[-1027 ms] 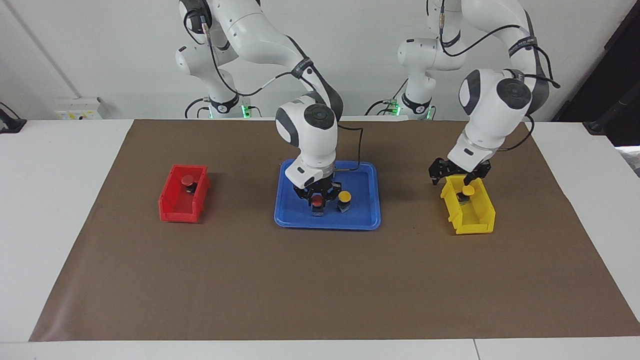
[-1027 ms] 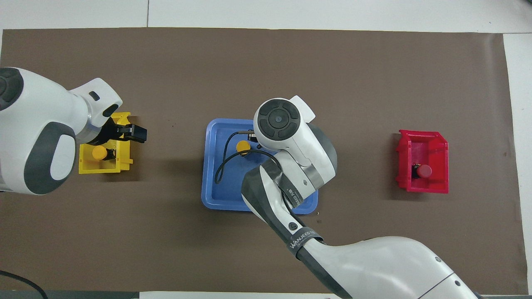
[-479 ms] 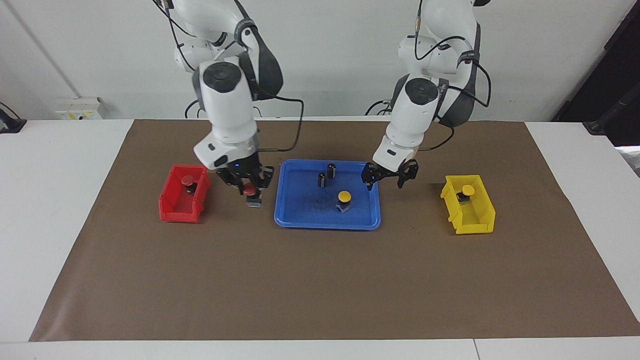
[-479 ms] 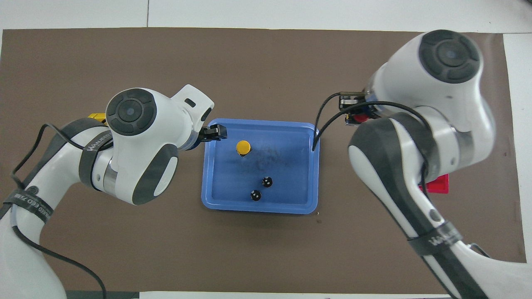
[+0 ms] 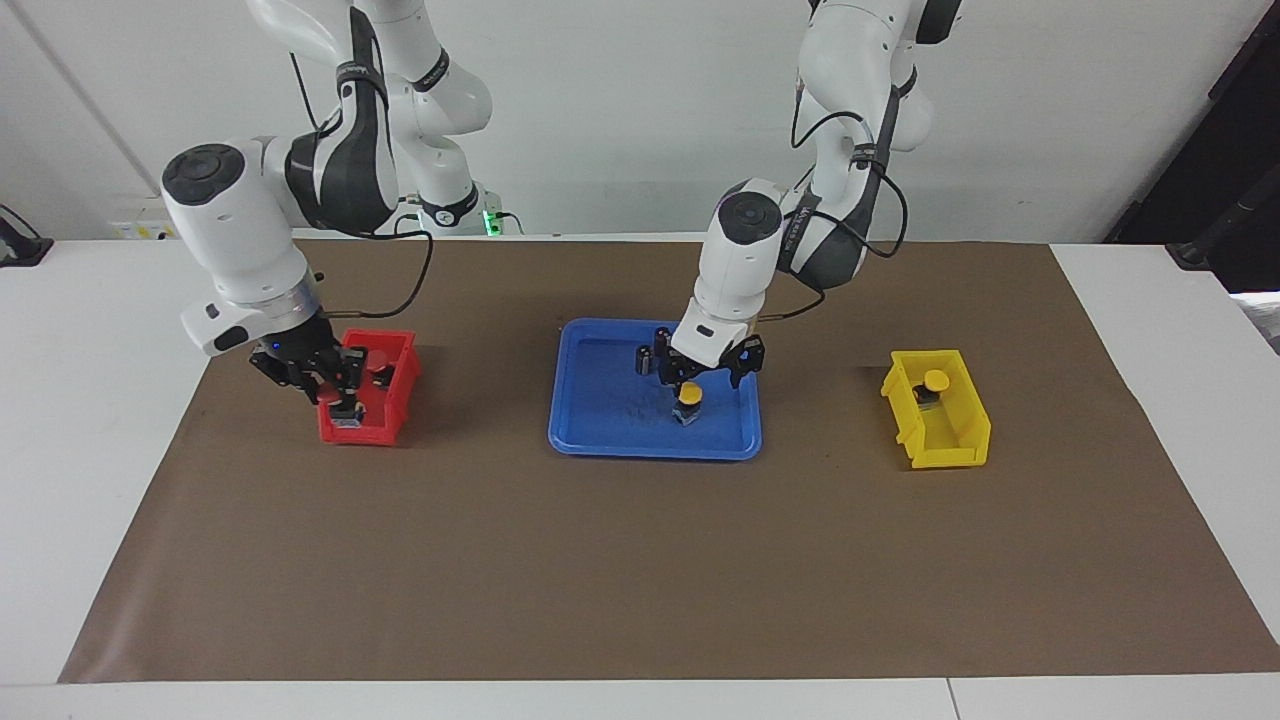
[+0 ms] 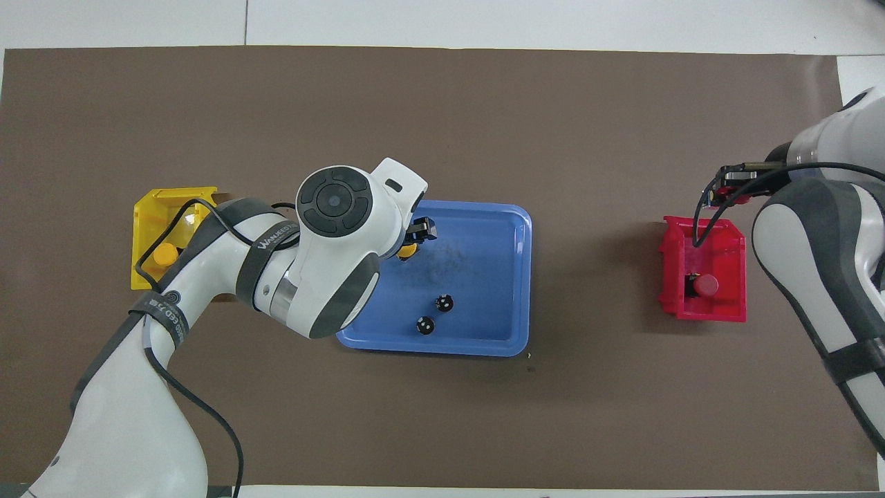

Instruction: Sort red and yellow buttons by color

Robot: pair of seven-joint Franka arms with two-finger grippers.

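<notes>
My right gripper (image 5: 335,392) is shut on a red button (image 5: 345,412) and holds it over the red bin (image 5: 398,388) at the end farther from the robots; it also shows in the overhead view (image 6: 731,194). A second red button (image 6: 705,284) lies in that bin. My left gripper (image 5: 705,372) is open just above a yellow button (image 5: 688,397) that stands in the blue tray (image 5: 600,440). My wrist hides most of that button in the overhead view (image 6: 406,251). Another yellow button (image 5: 935,380) lies in the yellow bin (image 5: 950,445).
Two small dark capless cylinders (image 6: 444,302) (image 6: 425,325) stand in the tray, nearer to the robots than the yellow button. The bins sit at the two ends of a brown mat (image 5: 640,560), the red one toward the right arm's end.
My right gripper carried the red button from the tray to over the red bin. My left gripper moved from the yellow bin to over the yellow button in the tray.
</notes>
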